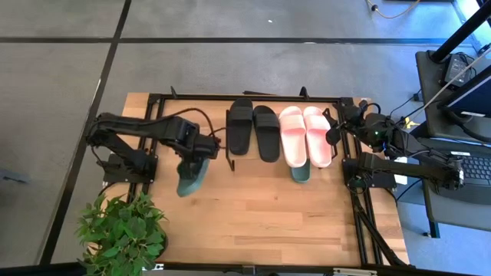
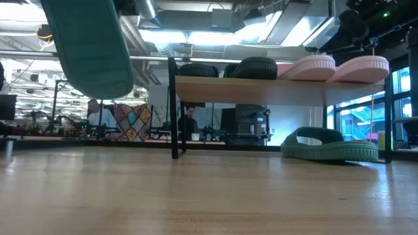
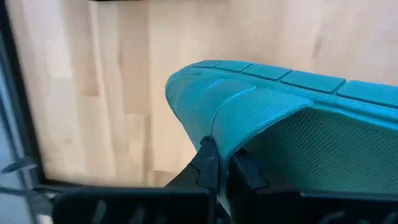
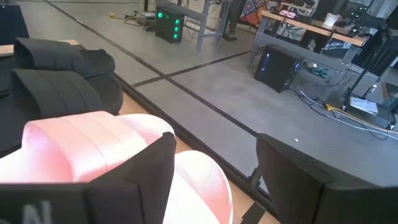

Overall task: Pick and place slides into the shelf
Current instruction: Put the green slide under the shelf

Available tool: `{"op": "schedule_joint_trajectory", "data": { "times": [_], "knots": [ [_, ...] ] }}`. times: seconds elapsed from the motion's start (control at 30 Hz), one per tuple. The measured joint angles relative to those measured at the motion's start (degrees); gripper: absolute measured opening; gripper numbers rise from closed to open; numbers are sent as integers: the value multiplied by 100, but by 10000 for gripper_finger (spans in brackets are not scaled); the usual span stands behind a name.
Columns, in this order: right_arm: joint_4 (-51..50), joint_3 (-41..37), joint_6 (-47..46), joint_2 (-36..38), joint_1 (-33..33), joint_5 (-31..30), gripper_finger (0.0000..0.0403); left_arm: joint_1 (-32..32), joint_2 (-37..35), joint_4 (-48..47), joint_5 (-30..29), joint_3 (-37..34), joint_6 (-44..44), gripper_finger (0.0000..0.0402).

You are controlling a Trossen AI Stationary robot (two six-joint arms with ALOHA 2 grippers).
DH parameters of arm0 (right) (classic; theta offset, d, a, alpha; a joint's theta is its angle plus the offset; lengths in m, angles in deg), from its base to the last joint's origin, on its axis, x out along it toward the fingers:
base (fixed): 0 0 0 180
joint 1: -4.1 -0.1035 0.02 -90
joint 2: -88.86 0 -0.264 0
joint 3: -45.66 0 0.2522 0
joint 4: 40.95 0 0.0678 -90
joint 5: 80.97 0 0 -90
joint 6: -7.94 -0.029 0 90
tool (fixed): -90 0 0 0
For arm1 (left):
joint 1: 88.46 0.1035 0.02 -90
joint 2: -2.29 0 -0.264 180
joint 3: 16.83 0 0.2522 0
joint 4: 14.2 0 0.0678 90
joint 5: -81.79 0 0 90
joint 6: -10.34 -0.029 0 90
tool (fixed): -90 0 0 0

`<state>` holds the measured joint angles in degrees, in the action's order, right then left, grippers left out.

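Observation:
My left gripper (image 1: pixel 201 153) is shut on a dark green slide (image 1: pixel 192 173), held above the table's left half; the low view shows that slide (image 2: pixel 91 46) high up. The second green slide (image 1: pixel 301 171) lies flat on the table under the shelf (image 1: pixel 192 96), also low on the right in the low view (image 2: pixel 330 147). The black pair (image 1: pixel 253 130) and the light pink pair (image 1: pixel 305 135) rest side by side on the shelf. My right gripper (image 1: pixel 335 136) is open at the right pink slide (image 4: pixel 93 146), one finger (image 4: pixel 143 177) in front of its strap. My left gripper pinches the edge of the green slide's wide strap (image 3: pixel 249 118) between its two fingers (image 3: pixel 208 165). The slide is lifted clear of the table and hangs tilted, its lower end (image 2: pixel 101 88) well above the wood.
A potted plant (image 1: pixel 123 234) stands at the table's near left corner. Bare wood (image 1: pixel 253 215) stretches across the near half. The shelf's black uprights (image 2: pixel 174 111) stand on the table, with room beneath its deck. Desks and cables lie right of the table.

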<state>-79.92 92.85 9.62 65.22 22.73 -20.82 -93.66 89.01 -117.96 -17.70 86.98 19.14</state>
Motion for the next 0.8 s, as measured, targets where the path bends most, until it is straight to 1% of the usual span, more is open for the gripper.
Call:
{"op": "schedule_joint_trajectory", "data": {
  "times": [0.17,0.3,0.4,0.57,0.67,0.8],
  "knots": [
    [6,0,16,0,0,0,225,-364,1,142,408,112,627,5],
    [7,0,20,0,0,0,225,-700,35,678,797,112,761,3],
    [6,0,26,1,0,0,225,-988,44,1209,944,112,767,3],
    [4,0,19,0,0,0,225,-1480,44,2396,907,112,716,3],
    [-5,0,18,0,0,1,225,-1664,151,3095,789,117,469,3],
    [-128,0,6,0,0,2,225,-1726,452,3483,600,117,53,3]
  ]
}}
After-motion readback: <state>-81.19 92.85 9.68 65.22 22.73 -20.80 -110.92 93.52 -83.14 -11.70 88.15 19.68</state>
